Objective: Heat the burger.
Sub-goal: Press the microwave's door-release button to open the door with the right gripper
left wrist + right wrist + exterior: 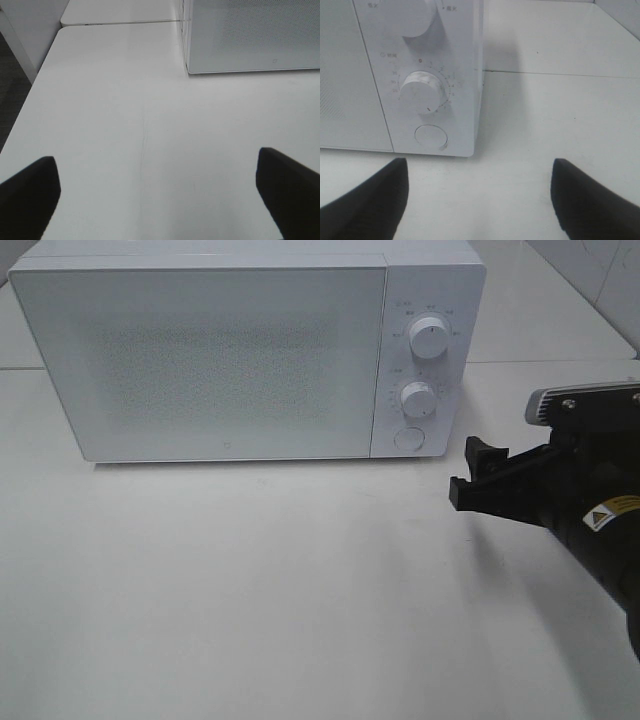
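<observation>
Microwave [240,350] door is shut. The burger is not in view; whether it sits inside I cannot tell. My right claw [467,472] is open and empty, near the timer knob [421,91]. My left claw [157,200] is open over the table [125,100]. Likely step: starting the heat. The next move needs a square, centred grip on that knob.

Bright, even light; soft shadow beneath the microwave [240,350]; wrist views slightly blurred.

Left end effector [156,160] spread wide over table [115,110]; microwave [250,35] ahead.

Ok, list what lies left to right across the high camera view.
First the microwave door → control panel → right claw, open.
</observation>
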Controlling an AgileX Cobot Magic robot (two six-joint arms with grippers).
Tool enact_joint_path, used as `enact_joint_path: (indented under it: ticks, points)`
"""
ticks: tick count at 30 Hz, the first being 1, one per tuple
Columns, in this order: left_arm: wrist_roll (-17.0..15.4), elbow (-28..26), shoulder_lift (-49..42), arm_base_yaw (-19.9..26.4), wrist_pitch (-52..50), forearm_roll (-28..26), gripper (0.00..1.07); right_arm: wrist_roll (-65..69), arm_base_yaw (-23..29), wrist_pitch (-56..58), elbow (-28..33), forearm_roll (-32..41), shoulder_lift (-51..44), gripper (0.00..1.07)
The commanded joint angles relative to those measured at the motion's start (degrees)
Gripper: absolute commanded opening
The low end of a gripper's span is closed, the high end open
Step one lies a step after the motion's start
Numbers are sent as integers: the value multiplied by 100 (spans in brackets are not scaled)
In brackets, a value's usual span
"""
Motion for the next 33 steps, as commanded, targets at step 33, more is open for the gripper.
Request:
enact_joint_path:
  ticks: [33]
  points:
    - [0, 23, -40, 6, -46, -11, 101, 1518, 1089, -235, -802, 1008, 768, 71]
